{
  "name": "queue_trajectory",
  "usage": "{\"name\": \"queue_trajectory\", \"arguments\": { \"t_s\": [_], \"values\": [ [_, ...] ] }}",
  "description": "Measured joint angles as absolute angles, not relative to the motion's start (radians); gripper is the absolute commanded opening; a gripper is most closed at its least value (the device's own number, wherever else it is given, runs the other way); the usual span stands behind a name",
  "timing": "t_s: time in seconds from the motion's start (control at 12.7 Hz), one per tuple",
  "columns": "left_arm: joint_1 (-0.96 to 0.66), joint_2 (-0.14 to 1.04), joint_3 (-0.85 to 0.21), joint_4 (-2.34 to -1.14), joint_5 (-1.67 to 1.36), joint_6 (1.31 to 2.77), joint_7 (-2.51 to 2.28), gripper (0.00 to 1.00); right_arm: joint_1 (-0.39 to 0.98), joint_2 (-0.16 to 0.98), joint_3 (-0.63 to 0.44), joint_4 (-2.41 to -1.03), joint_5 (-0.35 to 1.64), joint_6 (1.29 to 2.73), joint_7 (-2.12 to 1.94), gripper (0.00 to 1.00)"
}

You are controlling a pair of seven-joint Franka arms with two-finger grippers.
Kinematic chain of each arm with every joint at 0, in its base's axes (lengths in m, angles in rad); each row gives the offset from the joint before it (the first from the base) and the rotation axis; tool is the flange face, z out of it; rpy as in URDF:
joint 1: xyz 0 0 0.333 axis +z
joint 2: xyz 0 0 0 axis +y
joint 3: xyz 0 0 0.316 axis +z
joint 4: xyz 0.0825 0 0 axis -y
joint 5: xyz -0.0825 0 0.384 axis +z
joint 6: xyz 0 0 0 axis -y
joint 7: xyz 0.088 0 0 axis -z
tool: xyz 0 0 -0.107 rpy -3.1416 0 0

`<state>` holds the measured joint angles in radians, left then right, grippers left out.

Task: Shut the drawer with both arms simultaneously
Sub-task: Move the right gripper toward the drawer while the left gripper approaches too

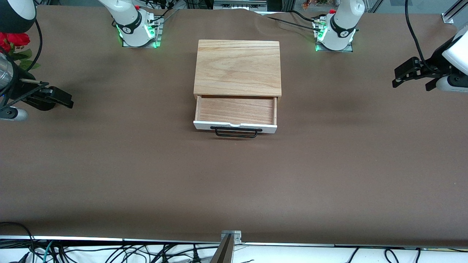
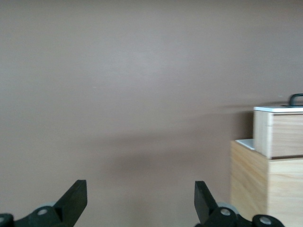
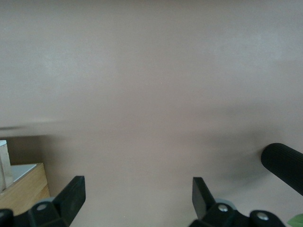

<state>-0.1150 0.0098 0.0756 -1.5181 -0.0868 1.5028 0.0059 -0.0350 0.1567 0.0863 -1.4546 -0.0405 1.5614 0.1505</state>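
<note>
The drawer (image 1: 236,111) stands pulled out of its wooden box (image 1: 237,67) toward the front camera, with its white front panel and black wire handle (image 1: 236,132) facing that camera. Its tray is empty. My left gripper (image 1: 396,78) is open and empty above the table at the left arm's end, well apart from the drawer. My right gripper (image 1: 67,102) is open and empty above the right arm's end. The left wrist view shows open fingers (image 2: 75,198) and the drawer (image 2: 279,130) sticking out of the box (image 2: 260,189). The right wrist view shows open fingers (image 3: 73,194) and a corner of the box (image 3: 23,187).
Red flowers with green leaves (image 1: 14,40) stand at the right arm's end of the table. A black ribbed cylinder (image 3: 284,163) shows in the right wrist view. A metal clamp (image 1: 230,237) sits at the table edge nearest the front camera. Brown cloth (image 1: 234,182) covers the table.
</note>
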Motion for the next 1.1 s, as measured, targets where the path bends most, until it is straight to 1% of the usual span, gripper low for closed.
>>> {"name": "queue_trajectory", "arguments": {
  "t_s": [0.39, 0.63, 0.79, 0.95, 1.1],
  "values": [
    [-0.113, 0.019, 0.078, -1.542, -0.252, 1.533, 0.006, 1.00, -0.035, 0.174, 0.086, -1.455, -0.019, 1.565, 0.151, 1.00],
    [-0.119, 0.047, 0.076, -1.608, -0.382, 1.575, 0.006, 1.00, -0.033, 0.207, 0.088, -1.455, 0.044, 1.581, 0.150, 1.00],
    [-0.123, 0.079, 0.075, -1.630, -0.455, 1.596, 0.007, 1.00, -0.012, 0.247, 0.090, -1.455, 0.074, 1.597, 0.149, 1.00],
    [-0.146, 0.103, 0.068, -1.640, -0.489, 1.626, 0.008, 1.00, 0.043, 0.310, 0.092, -1.456, 0.083, 1.661, 0.147, 1.00],
    [-0.172, 0.114, 0.036, -1.651, -0.490, 1.672, 0.007, 1.00, 0.117, 0.377, 0.094, -1.457, 0.084, 1.748, 0.148, 1.00]
  ]
}}
